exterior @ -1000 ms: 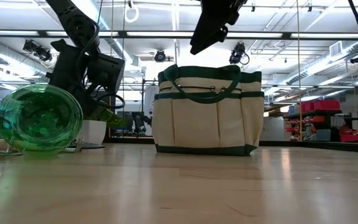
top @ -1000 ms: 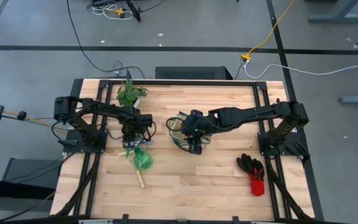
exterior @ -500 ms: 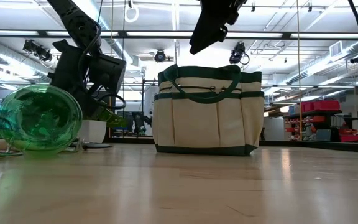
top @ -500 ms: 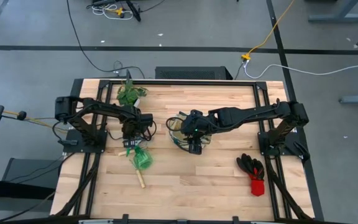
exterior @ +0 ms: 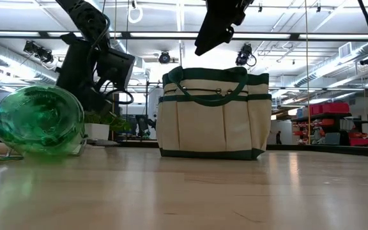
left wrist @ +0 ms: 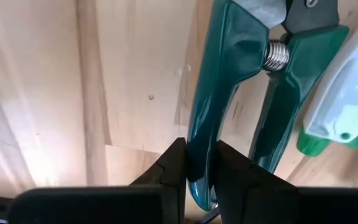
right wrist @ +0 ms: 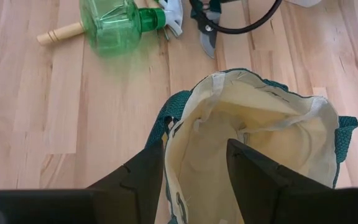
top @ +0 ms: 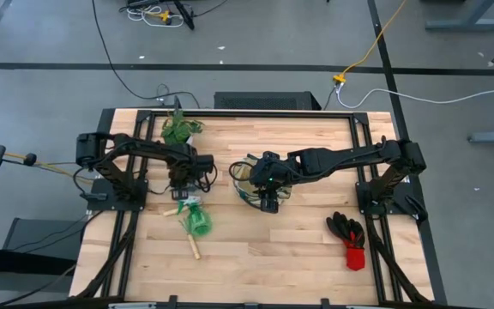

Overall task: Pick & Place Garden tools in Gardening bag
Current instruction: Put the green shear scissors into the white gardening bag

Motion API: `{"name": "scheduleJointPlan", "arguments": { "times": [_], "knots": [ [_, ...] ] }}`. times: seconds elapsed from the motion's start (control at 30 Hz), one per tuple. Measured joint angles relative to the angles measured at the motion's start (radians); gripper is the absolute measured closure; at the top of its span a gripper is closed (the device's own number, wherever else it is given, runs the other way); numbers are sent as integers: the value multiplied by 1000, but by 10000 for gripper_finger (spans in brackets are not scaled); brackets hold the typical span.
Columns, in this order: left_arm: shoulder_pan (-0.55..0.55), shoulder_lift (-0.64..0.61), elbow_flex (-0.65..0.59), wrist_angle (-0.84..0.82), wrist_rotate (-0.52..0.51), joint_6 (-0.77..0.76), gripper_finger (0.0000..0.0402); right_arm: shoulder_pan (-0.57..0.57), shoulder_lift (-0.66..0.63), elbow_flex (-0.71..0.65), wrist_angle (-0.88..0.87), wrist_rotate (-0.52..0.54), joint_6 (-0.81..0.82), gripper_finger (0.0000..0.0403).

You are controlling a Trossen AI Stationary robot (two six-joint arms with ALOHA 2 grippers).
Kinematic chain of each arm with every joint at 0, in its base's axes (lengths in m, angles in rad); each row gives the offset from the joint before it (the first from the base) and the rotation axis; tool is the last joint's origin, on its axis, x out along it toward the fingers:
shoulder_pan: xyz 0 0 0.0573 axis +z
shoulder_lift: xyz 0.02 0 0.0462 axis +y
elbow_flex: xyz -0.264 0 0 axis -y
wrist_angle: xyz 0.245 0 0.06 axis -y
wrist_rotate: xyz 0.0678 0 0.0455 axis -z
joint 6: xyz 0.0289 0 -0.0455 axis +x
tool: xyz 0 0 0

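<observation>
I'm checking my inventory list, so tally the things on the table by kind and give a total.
Pruning shears: 1
Green spray bottle: 1
Wooden-handled tools: 2
Pair of gloves: 1
Gardening bag: 1
Potted plant: 1
Total: 7

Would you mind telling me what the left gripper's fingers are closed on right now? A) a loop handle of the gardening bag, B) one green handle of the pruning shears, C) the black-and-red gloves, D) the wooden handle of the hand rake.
B: in the left wrist view the left gripper is pinched shut on one green handle of the pruning shears, which are being lifted off the table.
</observation>
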Motion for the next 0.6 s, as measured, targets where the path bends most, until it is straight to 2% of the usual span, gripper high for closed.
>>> {"name": "scheduleJointPlan", "arguments": {
  "times": [0.3,0.47,0.6],
  "knots": [
    [0,-29,92,-78,-54,8,344,0,0,0,0,0,0,224],
    [0,-116,146,-131,-75,8,343,0,0,0,0,1,-2,224],
    [0,-211,188,-142,-85,8,343,0,0,0,0,56,-2,224]
  ]
}}
